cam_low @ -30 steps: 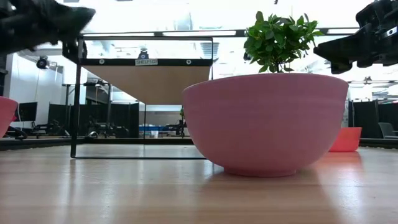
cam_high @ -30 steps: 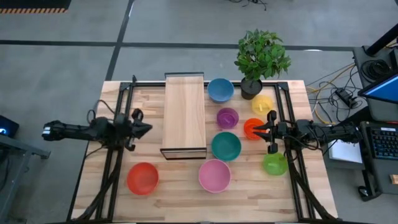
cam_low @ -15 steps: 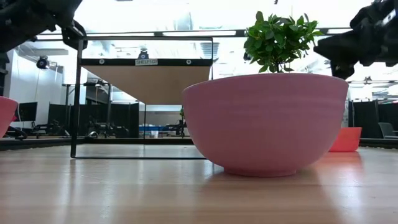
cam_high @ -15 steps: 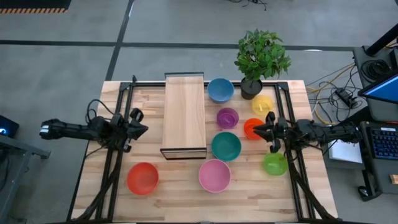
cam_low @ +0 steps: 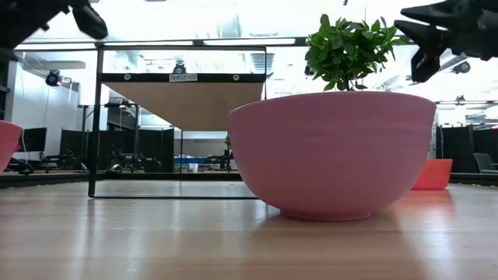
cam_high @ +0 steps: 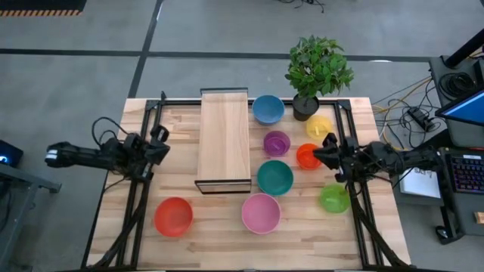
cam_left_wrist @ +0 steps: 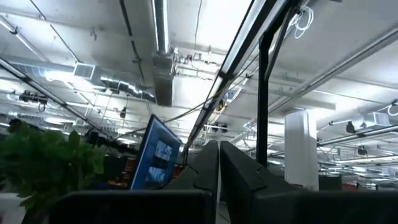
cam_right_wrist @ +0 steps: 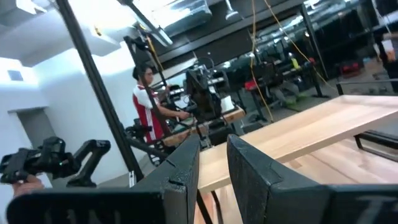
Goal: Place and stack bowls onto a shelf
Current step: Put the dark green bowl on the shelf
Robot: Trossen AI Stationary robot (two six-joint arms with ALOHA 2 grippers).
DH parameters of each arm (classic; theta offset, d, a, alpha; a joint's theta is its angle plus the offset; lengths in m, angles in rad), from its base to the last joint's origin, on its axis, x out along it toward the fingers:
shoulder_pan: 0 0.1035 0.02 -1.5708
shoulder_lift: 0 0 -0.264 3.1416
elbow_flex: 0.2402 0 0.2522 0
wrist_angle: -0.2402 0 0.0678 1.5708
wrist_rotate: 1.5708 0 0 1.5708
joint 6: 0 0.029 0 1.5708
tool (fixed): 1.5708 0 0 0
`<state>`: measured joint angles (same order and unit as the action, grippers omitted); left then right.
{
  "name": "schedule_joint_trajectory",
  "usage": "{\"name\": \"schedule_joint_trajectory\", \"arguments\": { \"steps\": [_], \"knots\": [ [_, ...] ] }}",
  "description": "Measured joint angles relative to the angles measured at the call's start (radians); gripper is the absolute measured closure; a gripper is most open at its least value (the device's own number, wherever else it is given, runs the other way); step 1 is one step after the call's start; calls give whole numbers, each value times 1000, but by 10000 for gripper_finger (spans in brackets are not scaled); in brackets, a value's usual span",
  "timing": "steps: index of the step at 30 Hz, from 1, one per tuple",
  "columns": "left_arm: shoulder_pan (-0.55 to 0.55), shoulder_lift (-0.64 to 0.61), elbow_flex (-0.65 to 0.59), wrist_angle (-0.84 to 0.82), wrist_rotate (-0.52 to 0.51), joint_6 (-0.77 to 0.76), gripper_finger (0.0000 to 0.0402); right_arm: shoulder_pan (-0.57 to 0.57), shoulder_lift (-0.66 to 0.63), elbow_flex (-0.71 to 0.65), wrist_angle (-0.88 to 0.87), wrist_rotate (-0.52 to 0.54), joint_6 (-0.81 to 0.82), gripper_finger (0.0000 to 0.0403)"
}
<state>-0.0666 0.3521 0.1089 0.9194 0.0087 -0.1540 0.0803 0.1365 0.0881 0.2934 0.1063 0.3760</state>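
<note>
Eight bowls unshelved: my right gripper (cam_high: 327,151), jaws slightly parted and empty beside the orange bowl (cam_high: 307,156), is too high to knock it aside; my left gripper (cam_high: 161,140) is closed.

Both arms draw back from the middle of the tabletop.

We see the left tool (cam_high: 161,143) pulled away from the shelf (cam_high: 224,138), now shut over the dark rail at the tabletop's left side; in the low view it has risen to the top corner. The right tool (cam_high: 327,155) has edged outward and turned, its fingers parted with nothing between them, the orange bowl (cam_high: 306,156) just ahead of its tips and the green bowl (cam_high: 333,198) off to its side; it too sits higher in the low view.
</note>
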Motion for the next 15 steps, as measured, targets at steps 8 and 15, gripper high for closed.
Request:
{"name": "schedule_joint_trajectory", "arguments": {
  "steps": [8,15],
  "knots": [
    [0,58,284,-598,-174,243,402,0,188,309,-449,71,177,330],
    [0,107,420,-899,-339,292,402,-1,415,614,-877,106,367,330]
  ]
}}
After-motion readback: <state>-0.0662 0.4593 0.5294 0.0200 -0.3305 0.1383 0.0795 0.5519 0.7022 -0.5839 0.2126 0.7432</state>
